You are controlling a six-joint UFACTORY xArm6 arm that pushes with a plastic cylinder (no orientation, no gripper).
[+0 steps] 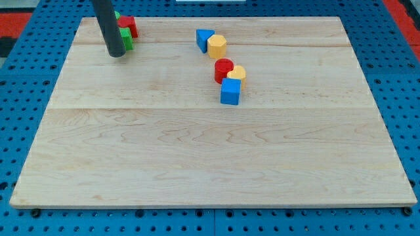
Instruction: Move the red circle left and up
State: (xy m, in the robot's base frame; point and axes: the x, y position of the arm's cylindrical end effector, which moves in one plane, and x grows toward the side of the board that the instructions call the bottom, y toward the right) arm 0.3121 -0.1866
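Observation:
The red circle (223, 69) sits right of centre in the upper part of the wooden board (210, 151). A yellow block (237, 73) touches its right side and a blue cube (230, 92) sits just below them. A blue triangle (204, 39) and a yellow hexagon (217, 45) stand together a little above the red circle. My tip (117, 54) is at the view's upper left, far left of the red circle, next to a red block (127, 25) and a green block (126, 37), which the rod partly hides.
The board lies on a blue pegboard table (26, 98). A second green piece (117, 14) peeks out behind the rod at the upper left corner.

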